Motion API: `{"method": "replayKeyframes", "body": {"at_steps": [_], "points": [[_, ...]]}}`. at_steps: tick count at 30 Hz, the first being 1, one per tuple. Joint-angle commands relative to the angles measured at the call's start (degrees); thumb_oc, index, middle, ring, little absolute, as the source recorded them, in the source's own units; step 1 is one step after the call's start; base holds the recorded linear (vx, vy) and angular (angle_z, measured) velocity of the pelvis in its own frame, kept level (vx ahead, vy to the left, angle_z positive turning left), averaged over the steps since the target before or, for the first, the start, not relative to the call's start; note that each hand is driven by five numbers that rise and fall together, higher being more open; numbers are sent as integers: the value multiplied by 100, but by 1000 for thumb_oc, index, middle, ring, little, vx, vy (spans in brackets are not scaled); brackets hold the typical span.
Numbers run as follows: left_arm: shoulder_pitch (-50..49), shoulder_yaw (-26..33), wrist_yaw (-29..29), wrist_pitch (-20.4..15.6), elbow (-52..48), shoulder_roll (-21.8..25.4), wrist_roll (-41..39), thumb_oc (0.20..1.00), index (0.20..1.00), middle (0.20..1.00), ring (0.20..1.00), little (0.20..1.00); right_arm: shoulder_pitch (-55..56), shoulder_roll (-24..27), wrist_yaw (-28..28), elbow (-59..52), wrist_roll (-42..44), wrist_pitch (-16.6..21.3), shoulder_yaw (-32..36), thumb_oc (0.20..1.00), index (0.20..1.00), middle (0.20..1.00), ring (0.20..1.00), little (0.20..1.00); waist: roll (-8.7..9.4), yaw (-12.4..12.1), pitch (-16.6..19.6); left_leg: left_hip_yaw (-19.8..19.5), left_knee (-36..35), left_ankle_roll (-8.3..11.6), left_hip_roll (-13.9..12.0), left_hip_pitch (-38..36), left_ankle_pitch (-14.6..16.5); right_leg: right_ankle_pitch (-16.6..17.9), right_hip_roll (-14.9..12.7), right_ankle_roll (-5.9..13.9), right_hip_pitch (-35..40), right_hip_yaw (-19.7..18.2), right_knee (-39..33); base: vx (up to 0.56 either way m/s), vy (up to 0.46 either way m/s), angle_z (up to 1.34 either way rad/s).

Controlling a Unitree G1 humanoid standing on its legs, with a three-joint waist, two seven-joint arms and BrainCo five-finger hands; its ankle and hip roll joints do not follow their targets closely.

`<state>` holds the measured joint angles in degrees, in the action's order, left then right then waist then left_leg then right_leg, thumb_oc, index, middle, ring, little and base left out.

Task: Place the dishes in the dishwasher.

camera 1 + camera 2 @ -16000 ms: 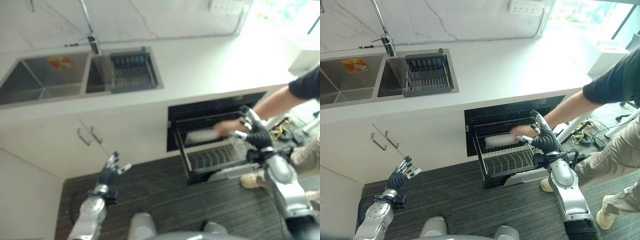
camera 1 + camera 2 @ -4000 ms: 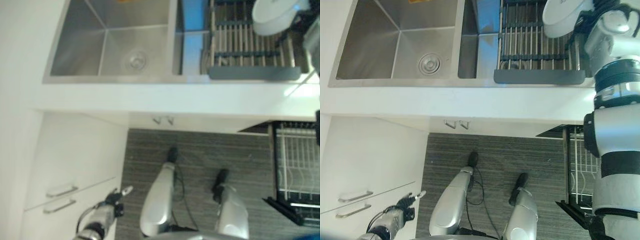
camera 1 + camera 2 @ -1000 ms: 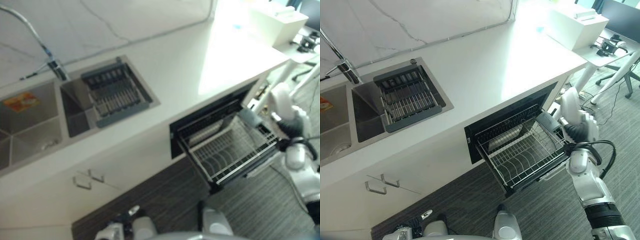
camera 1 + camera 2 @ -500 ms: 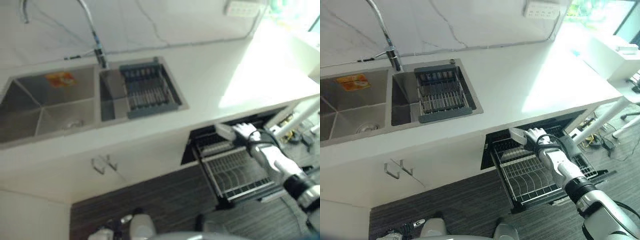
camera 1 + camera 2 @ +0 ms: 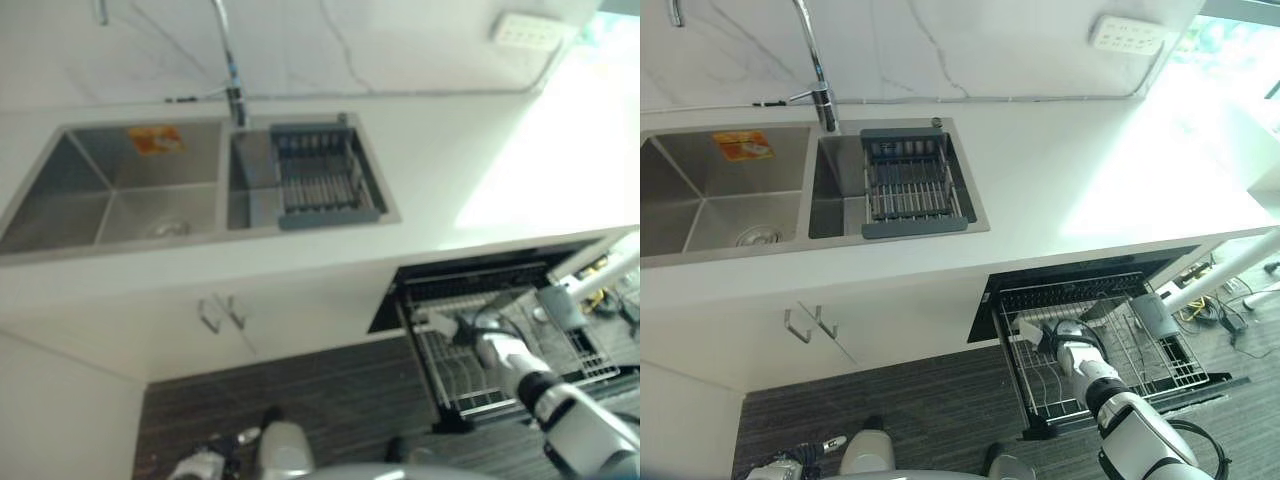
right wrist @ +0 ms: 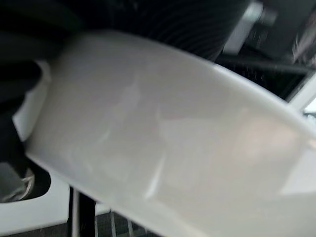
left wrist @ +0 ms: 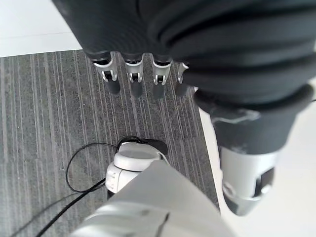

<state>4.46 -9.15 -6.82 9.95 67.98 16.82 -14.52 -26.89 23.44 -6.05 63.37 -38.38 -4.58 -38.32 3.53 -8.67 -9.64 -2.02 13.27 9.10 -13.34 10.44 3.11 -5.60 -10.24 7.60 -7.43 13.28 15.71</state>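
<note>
My right hand (image 5: 1077, 350) reaches down into the pulled-out dishwasher rack (image 5: 1145, 375), on its left side. Its fingers are curled on a white dish (image 5: 1032, 330) held just above the rack's wires. In the right wrist view the white dish (image 6: 163, 148) lies right against the hand's dark cover (image 6: 163, 24). My left hand (image 7: 133, 79) hangs low over the dark floor beside the cabinet, fingers straight and holding nothing; it shows small as the left hand (image 5: 810, 447) at the bottom edge.
A grey object (image 5: 1157, 316) rests in the rack's right part. A double sink (image 5: 730, 215) with a grey drying rack (image 5: 910, 185) and a tap (image 5: 818, 95) is set in the white counter (image 5: 1090, 180). Two cabinet handles (image 5: 808, 322) stick out below.
The camera has shifted. My right hand with the white dish has dropped from the dishwasher's opening edge down into the left part of the rack.
</note>
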Motion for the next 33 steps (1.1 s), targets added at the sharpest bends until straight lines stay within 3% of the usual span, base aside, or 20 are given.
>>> {"method": "replayKeyframes", "body": {"at_steps": [1,3,6,7,9,14,21,30,31,32,33], "points": [[308,-319,-72,42,50,360,248,1000,1000,1000,1000,1000,-727,273,-344,-203,467,-414,124,200,200,200,200,200,4,-183,-322,301,392,-195,-78,192,566,-74,-579,481,-135,9,148,-146,-135,17],[612,-416,-46,124,-51,414,122,1000,1000,1000,1000,1000,-1021,438,-514,42,875,-568,224,200,200,200,200,200,-143,-241,-630,211,392,-203,-2,515,466,13,-649,494,-368,23,148,-318,-95,9],[720,-466,-15,109,-52,452,19,1000,1000,1000,1000,1000,-1295,646,-447,183,967,-597,278,200,200,200,200,200,-224,-240,-764,181,392,-210,64,678,432,52,-702,506,-529,17,148,-200,-15,18],[766,-459,-15,114,-61,465,-16,1000,1000,1000,1000,1000,-1356,712,-472,202,1257,-778,273,200,200,200,200,200,-239,-234,-817,169,392,-212,80,727,430,65,-709,502,-590,2,148,-112,-9,11],[844,-507,-48,137,-85,459,-125,1000,1000,1000,1000,1000,-1586,750,-427,264,1049,-619,335,200,200,200,200,200,-285,-225,-866,157,392,-208,114,811,407,93,-733,494,-698,-16,148,-87,1,4],[1067,-567,-119,225,-149,395,-352,1000,1000,1000,1000,1000,-1921,853,-352,345,1248,-930,253,200,200,200,200,200,-374,-145,-964,134,392,-212,193,990,403,112,-715,488,-938,-173,148,-63,27,-2],[1379,-616,-191,414,-154,296,-488,1000,1000,1000,1000,1000,-2052,619,-690,742,1900,-1970,566,200,200,200,200,200,-471,-80,-1053,163,392,-243,279,1117,447,138,-714,486,-1154,-291,148,-29,13,0],[1840,-589,-172,714,-108,371,-748,1000,1000,1000,1000,1000,-2413,660,-389,1086,2219,-2373,593,200,200,200,200,200,-681,-6,-1167,206,392,-279,438,1344,438,204,-804,519,-1435,-362,148,-42,25,3],[1866,-591,-152,724,-93,375,-768,1000,1000,1000,1000,1000,-2436,665,-279,1109,2128,-2316,586,228,228,228,228,228,-696,2,-1173,212,392,-278,448,1354,442,205,-810,520,-1453,-370,148,-32,47,7],[1897,-589,-125,741,-85,378,-775,1000,1000,1000,1000,1000,-2457,673,-172,1115,2018,-2284,544,548,548,548,548,548,-709,12,-1178,220,392,-279,463,1366,449,207,-816,519,-1479,-377,148,-25,45,6],[1923,-588,-103,762,-83,387,-779,1000,1000,1000,1000,1000,-2473,681,-145,1110,2014,-2284,517,1000,1000,1000,1000,1000,-712,18,-1181,228,392,-278,467,1369,450,207,-822,518,-1486,-379,148,-21,39,5]]}}
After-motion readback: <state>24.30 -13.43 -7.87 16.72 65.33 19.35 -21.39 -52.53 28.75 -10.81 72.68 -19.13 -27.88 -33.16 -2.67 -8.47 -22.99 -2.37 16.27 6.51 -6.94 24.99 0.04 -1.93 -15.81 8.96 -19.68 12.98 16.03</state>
